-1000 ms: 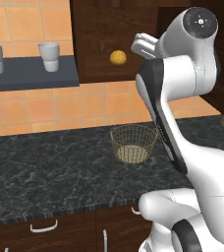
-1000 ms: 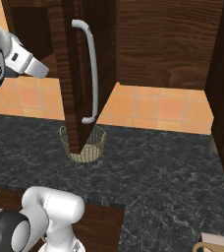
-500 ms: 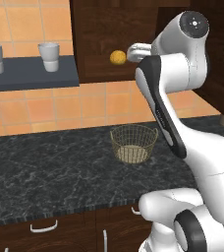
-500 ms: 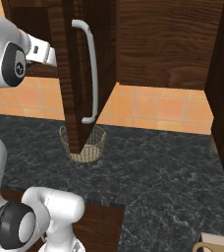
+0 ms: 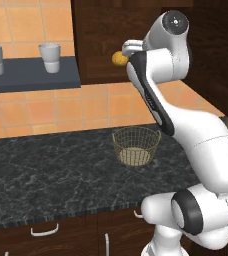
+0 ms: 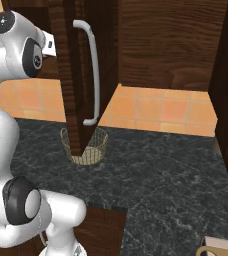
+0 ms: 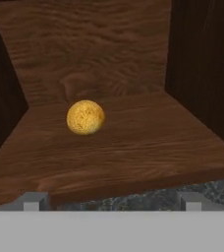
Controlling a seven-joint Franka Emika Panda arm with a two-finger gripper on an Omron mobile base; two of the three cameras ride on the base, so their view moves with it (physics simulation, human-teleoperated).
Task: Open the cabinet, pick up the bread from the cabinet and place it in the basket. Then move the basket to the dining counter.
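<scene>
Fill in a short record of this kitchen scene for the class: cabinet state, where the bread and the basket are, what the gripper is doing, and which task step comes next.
cabinet: door swung open, silver bar handle facing the right base camera
bread: golden round lump resting on the wooden shelf inside the cabinet, not touched
basket: on the black granite worktop below the cabinet, no bread in it
gripper: at the front edge of the shelf, fingertips apart, pointing at the bread
next step: likely reach in and grasp the bread
</scene>
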